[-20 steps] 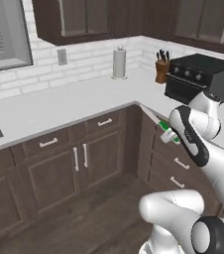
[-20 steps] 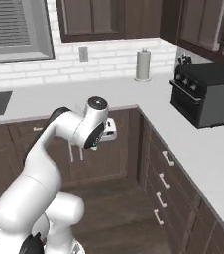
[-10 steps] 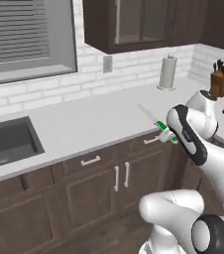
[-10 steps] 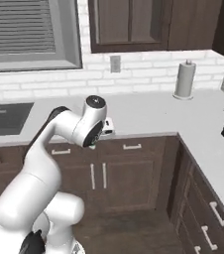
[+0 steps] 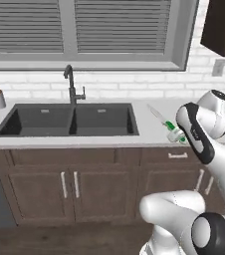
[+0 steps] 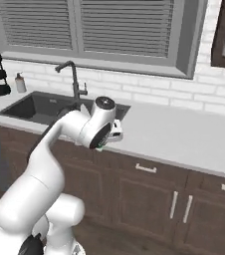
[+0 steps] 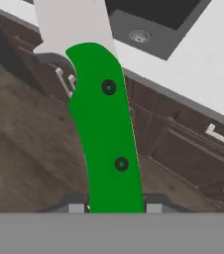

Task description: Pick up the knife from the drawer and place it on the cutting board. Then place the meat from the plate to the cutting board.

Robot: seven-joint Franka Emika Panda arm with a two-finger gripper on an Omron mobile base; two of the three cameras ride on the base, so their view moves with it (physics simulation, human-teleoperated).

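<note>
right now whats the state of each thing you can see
knife: held by its green handle, off the counter, blade pointing away from the hand
gripper: jaws shut on the knife handle
sink: basins empty
faucet: no water running
cabinet doors: closed
window blinds: lowered

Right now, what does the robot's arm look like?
The arm is smooth, glossy white, built from fat rounded tube sections. Its joints are white with some dark grey or black bands, with a round dark cap on top of one. The end effector has two small grey fingertips. No cables show.
</note>
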